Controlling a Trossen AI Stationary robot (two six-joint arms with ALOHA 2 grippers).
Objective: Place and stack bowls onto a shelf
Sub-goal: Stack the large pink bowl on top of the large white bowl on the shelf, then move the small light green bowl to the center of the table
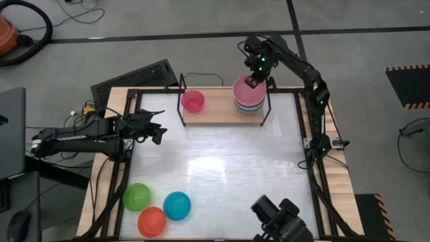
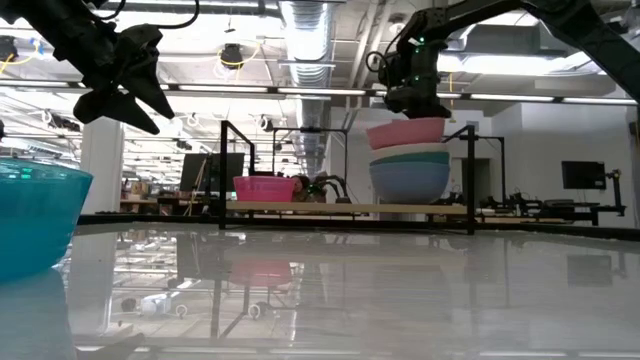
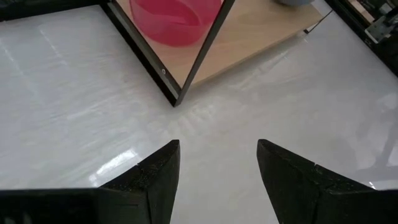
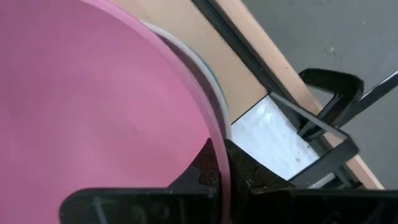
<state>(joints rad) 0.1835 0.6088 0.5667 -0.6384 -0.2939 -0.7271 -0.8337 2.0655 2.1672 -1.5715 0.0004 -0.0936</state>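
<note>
Over the shelf [image 1: 222,115]: my right pincer [image 1: 251,82] pinches the pink bowl [image 1: 246,91] rim, tilted atop the stack.
Left pincer [image 1: 156,129]: open, empty; I see the magenta bowl [image 1: 193,101] just ahead.

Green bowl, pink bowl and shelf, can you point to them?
Green bowl [image 1: 136,196], high view, its middle.
Pink bowl [image 2: 408,132], low view, its side wall.
Shelf [image 1: 218,113], high view, bare wooden board.

The pink bowl [image 4: 93,93] hides the bowls under it, and the cyan bowl [image 2: 35,215] is cut by the low view's edge.
</note>
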